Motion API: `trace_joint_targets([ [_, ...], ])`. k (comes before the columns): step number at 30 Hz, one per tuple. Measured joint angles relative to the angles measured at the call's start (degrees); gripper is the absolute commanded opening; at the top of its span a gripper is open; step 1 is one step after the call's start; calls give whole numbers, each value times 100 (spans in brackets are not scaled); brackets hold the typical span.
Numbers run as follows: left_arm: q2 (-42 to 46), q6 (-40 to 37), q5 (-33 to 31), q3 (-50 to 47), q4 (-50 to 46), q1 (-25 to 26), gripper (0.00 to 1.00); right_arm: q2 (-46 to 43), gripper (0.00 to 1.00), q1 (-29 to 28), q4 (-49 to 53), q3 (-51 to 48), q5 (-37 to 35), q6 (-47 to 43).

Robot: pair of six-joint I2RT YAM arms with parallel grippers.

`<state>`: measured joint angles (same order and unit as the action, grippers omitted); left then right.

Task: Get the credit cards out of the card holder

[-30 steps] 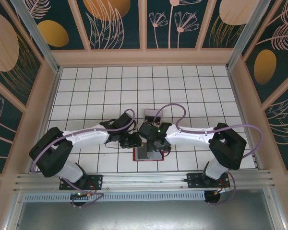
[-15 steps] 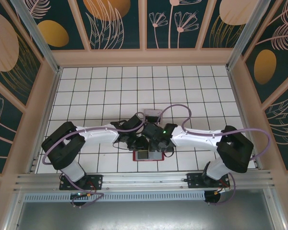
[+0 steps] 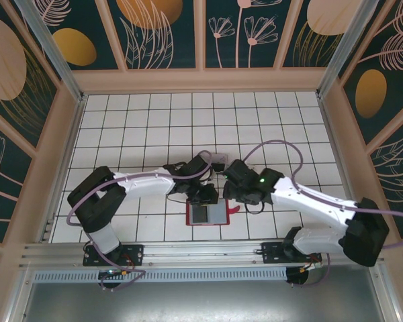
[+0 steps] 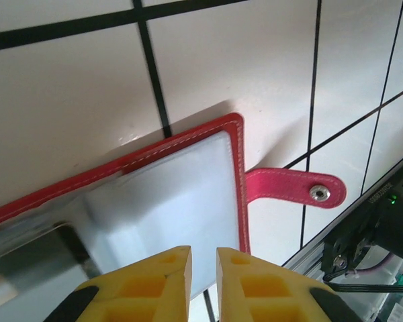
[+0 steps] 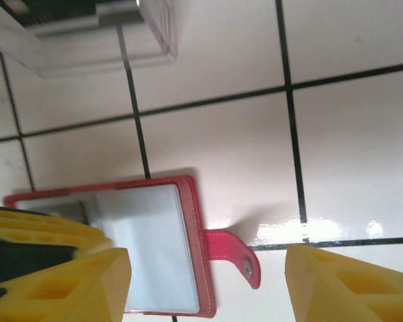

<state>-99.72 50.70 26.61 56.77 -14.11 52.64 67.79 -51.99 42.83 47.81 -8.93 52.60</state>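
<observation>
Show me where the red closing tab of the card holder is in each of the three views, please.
Top external: closing tab lower centre, off the card holder's right edge.
Left wrist: right of centre, snap at its end.
Right wrist: lower centre, pointing right.
Shared landmark: the holder's red stitched edge.

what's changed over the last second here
The right gripper drew back off the card holder to the right, jaws open. The left gripper slid right over the card holder, jaws nearly shut. Card holder and clear tray stayed put.
</observation>
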Motion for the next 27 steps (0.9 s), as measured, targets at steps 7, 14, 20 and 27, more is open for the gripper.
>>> trace_joint_targets([
  [7, -452, 0, 7, 341, 24, 103, 20, -413, 63, 503, -90, 0, 131, -297],
  [14, -632, 2, 13, 413, 61, 149, 20, -354, 62, 555, -258, 0, 356, -446],
  [20, -560, -7, -166, 466, 42, 149, 21, -334, 61, 555, -420, 0, 608, -472],
  [27, 37, -26, -380, 378, 39, 48, 21, -334, 60, 555, -695, 0, 957, -470],
])
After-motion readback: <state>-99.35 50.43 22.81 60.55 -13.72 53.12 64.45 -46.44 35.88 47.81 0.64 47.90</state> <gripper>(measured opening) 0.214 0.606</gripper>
